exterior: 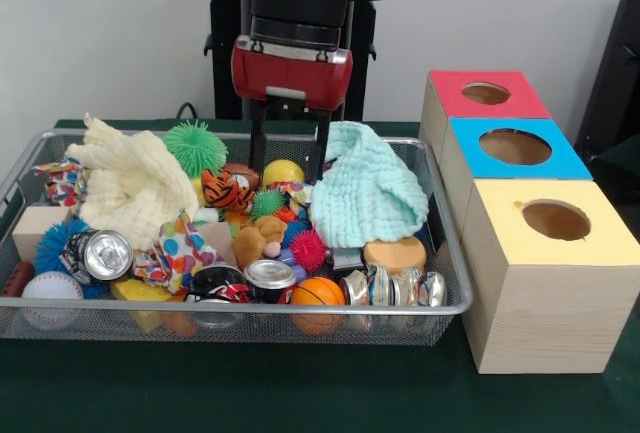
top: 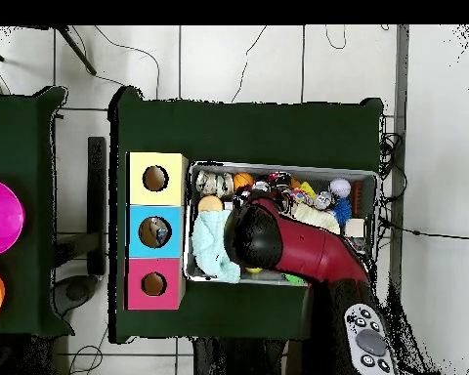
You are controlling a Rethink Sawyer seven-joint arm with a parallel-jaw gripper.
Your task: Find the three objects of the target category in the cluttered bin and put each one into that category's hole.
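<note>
The wire mesh bin (exterior: 440, 305) is full of toys, cloths and cans. My gripper (exterior: 289, 168) hangs over the bin's back middle. Its two black fingers (exterior: 258, 143) stand wide apart and hold nothing, with the tips just above a yellow ball (exterior: 282, 171). In the overhead view the arm's head (top: 253, 234) hides the gripper. No see-through bottle shows clearly. A crumpled shiny thing (exterior: 392, 288) lies at the bin's front right; I cannot tell whether it is a bottle or a can. The red-topped box's hole (exterior: 486, 93) is at the far right, and it also shows in the overhead view (top: 153, 284).
A mint cloth (exterior: 365, 193) and a cream cloth (exterior: 130, 188) cover parts of the bin. Silver cans (exterior: 105, 253) lie at the front. The blue-topped box (exterior: 515, 146) and yellow-topped box (exterior: 556, 220) stand nearer than the red one.
</note>
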